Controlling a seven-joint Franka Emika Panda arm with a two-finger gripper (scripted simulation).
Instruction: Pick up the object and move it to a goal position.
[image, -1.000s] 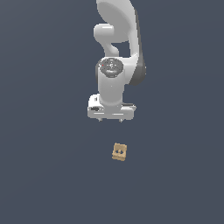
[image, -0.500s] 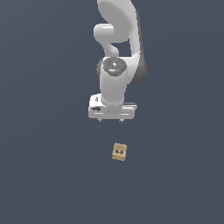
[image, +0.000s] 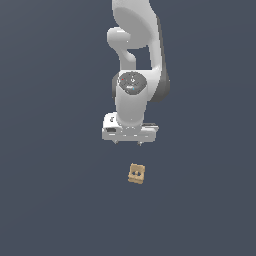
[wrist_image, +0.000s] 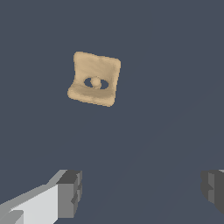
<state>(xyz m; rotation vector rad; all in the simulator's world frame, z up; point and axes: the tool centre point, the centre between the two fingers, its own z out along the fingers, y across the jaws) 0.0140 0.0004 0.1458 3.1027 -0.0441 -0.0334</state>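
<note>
The object (image: 137, 173) is a small tan, wood-coloured block with two dark round spots on one face. It lies on the dark grey floor, nearer the camera than the arm. My white gripper (image: 129, 143) hangs above and behind it, apart from it, pointing down. In the wrist view the block (wrist_image: 95, 79) lies ahead of the gripper (wrist_image: 140, 192), outside the gap. The two grey fingertips (wrist_image: 70, 193) stand wide apart with nothing between them. The gripper is open and empty.
The dark grey floor (image: 55, 200) spreads flat on all sides. The white arm (image: 135, 55) rises behind the gripper toward the top of the exterior view.
The gripper has shifted slightly toward the exterior view's right and a little lower. The block has not moved.
</note>
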